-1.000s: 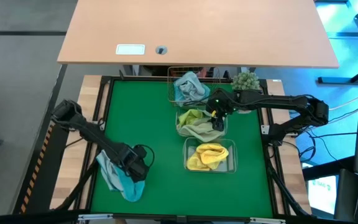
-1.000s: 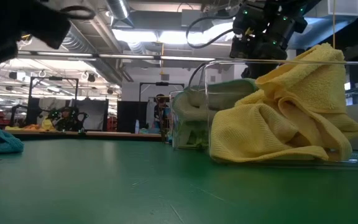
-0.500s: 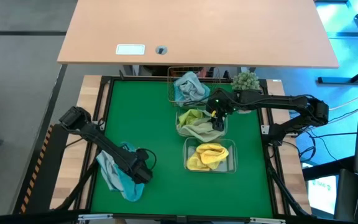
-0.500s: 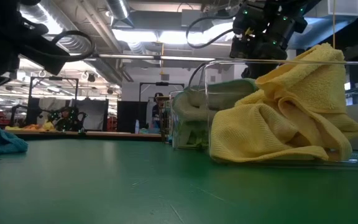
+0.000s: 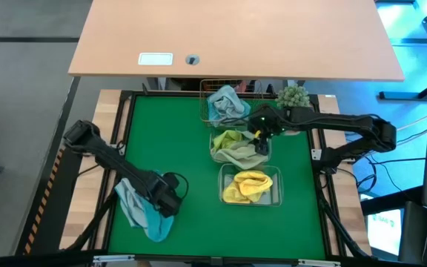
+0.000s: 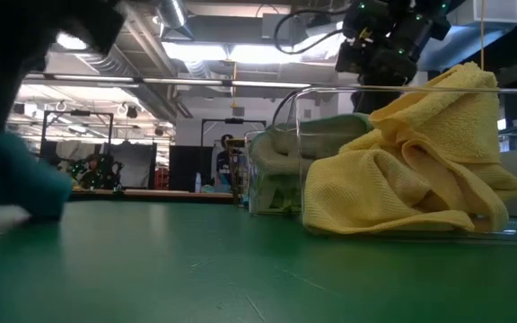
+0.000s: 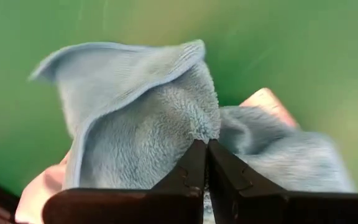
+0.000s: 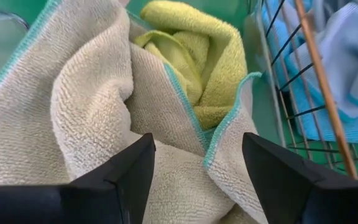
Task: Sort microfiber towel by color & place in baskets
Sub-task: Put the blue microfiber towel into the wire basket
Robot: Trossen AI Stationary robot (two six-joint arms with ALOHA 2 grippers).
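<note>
Near the front left corner of the green bench [image 5: 169, 141], the left tool [image 5: 170, 202] has its two dark fingers [image 7: 194, 168] pressed together on a fold of a light blue towel [image 7: 142, 124]. That towel lies crumpled on the bench surface beside the tool, with a teal part toward the front edge [image 5: 154, 222]. In the low view it shows only as a blurred teal shape [image 6: 12, 184] at the left.

Toward the right side of the bench, three baskets stand in a row running from the back edge to the front. The copper wire basket [image 5: 206, 115] at the back holds blue towels [image 5: 227, 104]. The middle clear tub [image 5: 213, 144] holds a beige towel with a teal hem [image 8: 86, 106] and a yellow-green one [image 8: 197, 56]. The front clear tub [image 5: 276, 194] holds a yellow towel [image 5: 247, 185].

The right tool [image 5: 262, 137] hangs over the middle tub's right end, its fingers [image 8: 120, 177] spread apart above the beige towel, holding nothing. A small potted plant [image 5: 293, 96] stands at the back right corner, beside the wire basket.
</note>
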